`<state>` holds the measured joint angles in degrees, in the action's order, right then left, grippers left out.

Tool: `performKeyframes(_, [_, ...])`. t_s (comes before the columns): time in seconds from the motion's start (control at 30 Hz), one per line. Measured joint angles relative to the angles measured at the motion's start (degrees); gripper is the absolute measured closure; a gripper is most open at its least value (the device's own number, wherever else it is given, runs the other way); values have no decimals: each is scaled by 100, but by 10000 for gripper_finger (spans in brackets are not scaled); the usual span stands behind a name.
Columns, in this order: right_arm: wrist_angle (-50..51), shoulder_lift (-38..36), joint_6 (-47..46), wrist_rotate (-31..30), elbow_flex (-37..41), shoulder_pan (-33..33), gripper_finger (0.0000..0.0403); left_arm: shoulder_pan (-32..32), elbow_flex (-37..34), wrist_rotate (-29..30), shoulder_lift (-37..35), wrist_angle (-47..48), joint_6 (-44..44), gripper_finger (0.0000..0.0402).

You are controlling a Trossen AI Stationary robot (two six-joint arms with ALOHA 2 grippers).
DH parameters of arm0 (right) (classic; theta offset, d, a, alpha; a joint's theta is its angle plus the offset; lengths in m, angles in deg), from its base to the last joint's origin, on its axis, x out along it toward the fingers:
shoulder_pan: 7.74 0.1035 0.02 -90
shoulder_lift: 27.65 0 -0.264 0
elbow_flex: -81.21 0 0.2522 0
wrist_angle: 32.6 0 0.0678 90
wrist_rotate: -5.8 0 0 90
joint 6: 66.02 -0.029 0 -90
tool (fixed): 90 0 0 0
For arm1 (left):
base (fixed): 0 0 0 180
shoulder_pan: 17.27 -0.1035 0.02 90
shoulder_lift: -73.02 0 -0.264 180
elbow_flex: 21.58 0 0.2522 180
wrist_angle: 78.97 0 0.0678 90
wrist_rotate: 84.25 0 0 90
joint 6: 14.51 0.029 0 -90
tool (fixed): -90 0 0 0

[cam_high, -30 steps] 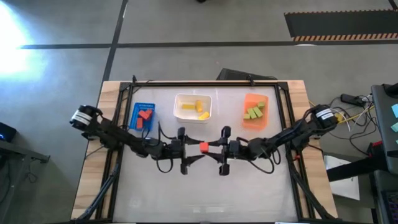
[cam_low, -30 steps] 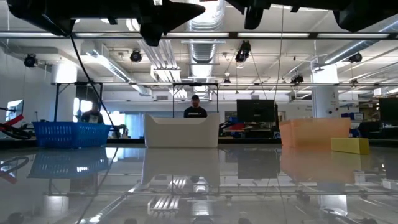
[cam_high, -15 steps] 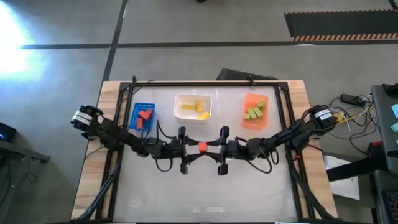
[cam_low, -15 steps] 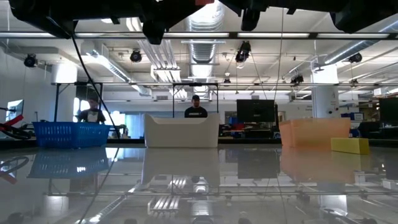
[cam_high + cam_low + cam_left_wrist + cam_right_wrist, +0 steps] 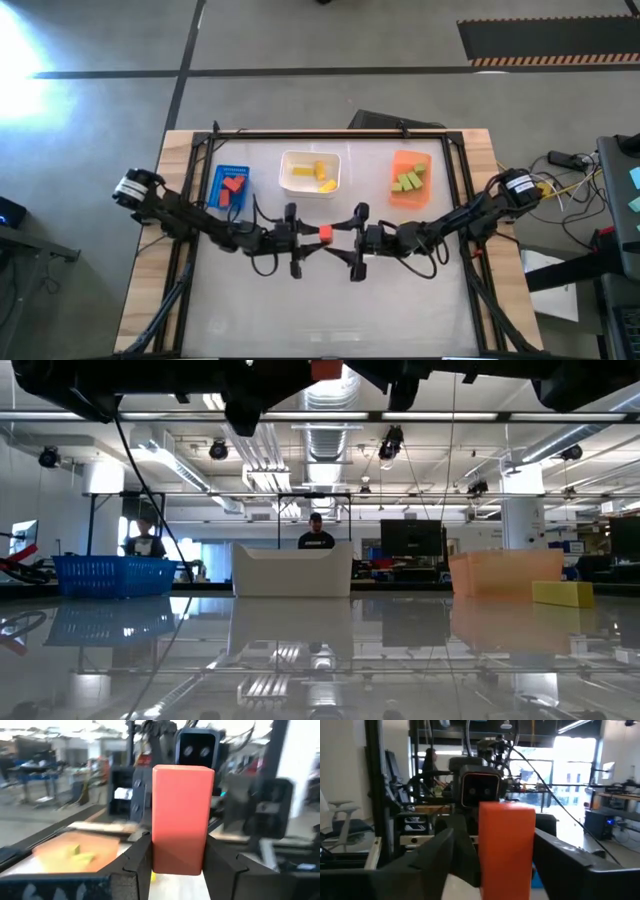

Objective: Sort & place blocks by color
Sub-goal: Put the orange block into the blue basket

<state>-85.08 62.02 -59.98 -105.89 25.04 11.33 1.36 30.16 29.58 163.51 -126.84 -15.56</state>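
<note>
High over the table's middle, a red block (image 5: 325, 234) hangs between my two grippers, which face each other. My left gripper (image 5: 312, 240) comes from the table's left and is shut on the block (image 5: 182, 815). My right gripper (image 5: 341, 241) comes from the right and is open. Its fingers stand on either side of the same block (image 5: 507, 845). In the low view the block (image 5: 325, 370) shows at the top edge. More red blocks lie in the blue bin (image 5: 230, 187), yellow ones in the white bin (image 5: 311, 173), and green ones in the orange bin (image 5: 410, 178). My left gripper pinches the red block by two opposite sides (image 5: 159, 855) between its two fingers (image 5: 134, 866). The fingers lie about level and come from the table's left. The block is lifted clear, well above the table.
The three bins stand in a row along the far side of the table. A black frame (image 5: 330, 133) runs around the table's work area. In the low view a yellowish block (image 5: 562, 593) shows just right of the orange bin (image 5: 505, 573). People show in the room behind.
My right gripper has opened and let go of the red block. My left gripper has closed in on the block and taken hold of it. Both arms have stayed where they were, and the block remains in the air between them.
</note>
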Motion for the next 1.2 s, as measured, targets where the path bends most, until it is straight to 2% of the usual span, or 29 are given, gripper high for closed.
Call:
performKeyframes(0.1, [46, -87, 27, -311, 9, 2, 126, 7, -47, 509, -183, 595, -89, 285])
performKeyframes(0.2, [453, -335, 43, -904, 5, 3, 109, -6, -81, 1226, -569, 1768, -473, 285])
performKeyframes(0.3, [1081, -621, -212, -1418, -7, 4, 104, -64, -62, 2052, -1096, 3604, -1244, 285])
performKeyframes(0.4, [1604, -915, -395, -1681, -7, 4, 106, -222, -40, 2629, -1641, 5665, -2478, 285])
performKeyframes(0.6, [2279, -1201, -654, -1794, -9, 5, 122, -881, -53, 2646, -2425, 9430, -5259, 285])
performKeyframes(0.73, [2273, -1163, -658, -1794, -9, 4, 131, -1544, -27, 1870, -2593, 11242, -6482, 285])
performKeyframes(0.87, [2283, -1089, -680, -1794, -9, 4, 133, -2126, -99, 1244, -2492, 12018, -6693, 285])
performKeyframes(1.03, [2290, -1054, -686, -1794, -9, 4, 133, -2535, -102, 982, -2279, 12109, -6406, 285])
performKeyframes(1.2, [2358, -1053, -711, -1797, -9, 4, 133, -2618, -55, 924, -2078, 12109, -6309, 285])
